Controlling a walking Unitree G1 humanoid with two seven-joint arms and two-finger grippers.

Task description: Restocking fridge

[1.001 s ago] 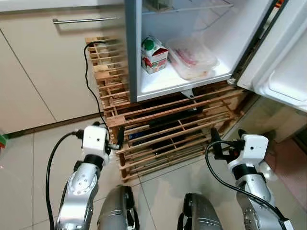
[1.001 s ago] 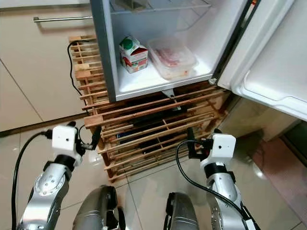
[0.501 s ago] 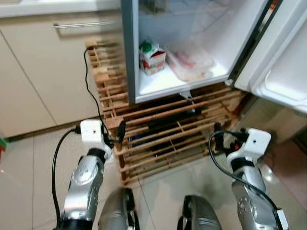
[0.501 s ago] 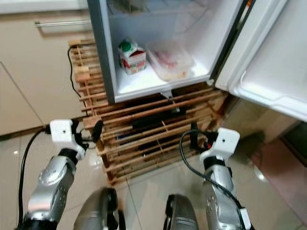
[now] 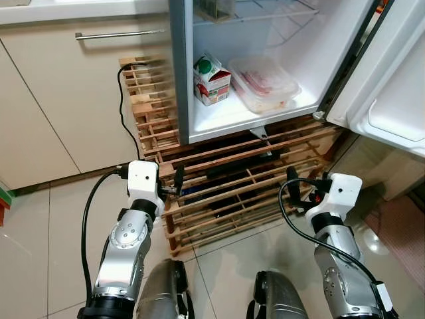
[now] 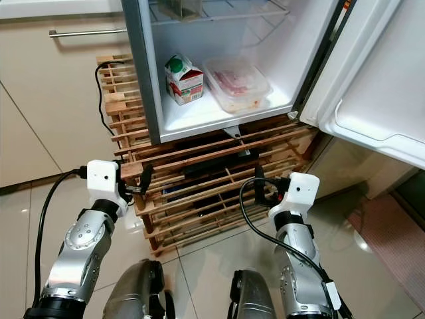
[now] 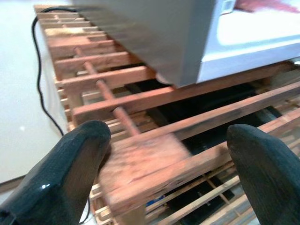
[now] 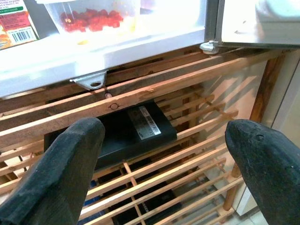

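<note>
Standing on tiled floor (image 5: 40, 226), open fridge (image 5: 265, 113) on wooden rack (image 5: 226, 186), both fingers apart.

Head eyes look down at fridge (image 5: 265, 73); wrists closely face rack (image 8: 154, 154).

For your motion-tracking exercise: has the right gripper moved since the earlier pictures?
Yes. The right gripper has shifted only slightly, its fingertips still in front of the wooden rack's slats.
</note>
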